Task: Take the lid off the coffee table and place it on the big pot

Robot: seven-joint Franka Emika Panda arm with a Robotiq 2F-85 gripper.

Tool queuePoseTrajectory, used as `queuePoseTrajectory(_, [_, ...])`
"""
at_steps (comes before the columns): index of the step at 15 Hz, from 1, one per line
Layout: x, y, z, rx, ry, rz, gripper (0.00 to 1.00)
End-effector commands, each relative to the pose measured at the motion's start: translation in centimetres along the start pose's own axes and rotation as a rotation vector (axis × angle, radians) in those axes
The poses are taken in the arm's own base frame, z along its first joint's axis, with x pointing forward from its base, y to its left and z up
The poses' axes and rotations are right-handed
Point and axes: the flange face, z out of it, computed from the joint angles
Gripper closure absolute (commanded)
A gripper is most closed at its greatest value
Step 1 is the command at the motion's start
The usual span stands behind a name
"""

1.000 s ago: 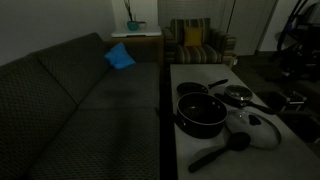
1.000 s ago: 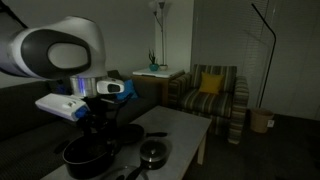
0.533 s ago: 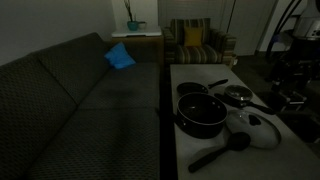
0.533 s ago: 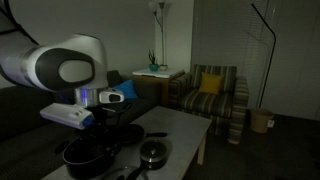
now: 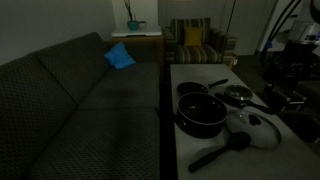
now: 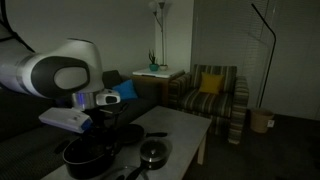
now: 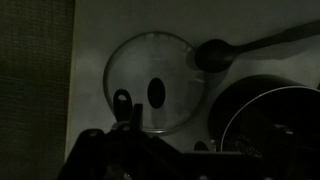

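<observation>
The lid point(image 5: 255, 128), clear glass with a pale rim and a dark centre knob, lies flat on the white coffee table point(image 5: 200, 72) beside the big pot point(image 5: 200, 115). In the wrist view the lid point(image 7: 175, 75) lies below the camera, with the big pot point(image 7: 275, 120) to its right. My gripper point(image 7: 195, 150) is a dark mass at the bottom edge, above the lid and not touching it. Its jaws stand wide open. The arm point(image 6: 65, 85) hangs over the pots point(image 6: 90, 155).
A black spoon point(image 5: 220, 150) lies by the lid, its head point(image 7: 213, 55) touching the lid's rim. A small saucepan point(image 5: 238, 96) and a long-handled pan point(image 5: 195, 89) stand behind the big pot. A dark sofa point(image 5: 80, 110) runs along the table, and a striped armchair point(image 5: 195, 42) stands beyond it.
The arm has shifted a little lower and further over the pots. The lid, pots and spoon have not moved.
</observation>
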Motion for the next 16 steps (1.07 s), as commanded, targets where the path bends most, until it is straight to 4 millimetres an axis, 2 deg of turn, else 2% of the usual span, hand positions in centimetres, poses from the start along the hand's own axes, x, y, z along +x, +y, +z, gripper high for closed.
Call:
queuePoseTrajectory(1, [0.4,0.5,3.8,-0.028,0.024,-0.002,0.0])
queuePoseTrajectory(6, [1.0,1.5,9.3,0.069,-0.015,-0.011,0.0])
queuePoseTrajectory(9, [1.9,2.1,11.4,0.124,-0.029,-0.013,0.0])
queuePoseTrajectory(11, [2.4,2.8,12.1,0.139,-0.035,-0.008,0.0])
queuePoseTrajectory(12, [1.6,2.0,11.6,0.101,-0.022,-0.006,0.0])
queuePoseTrajectory(16, [2.3,2.7,12.2,0.112,-0.022,0.0,0.0])
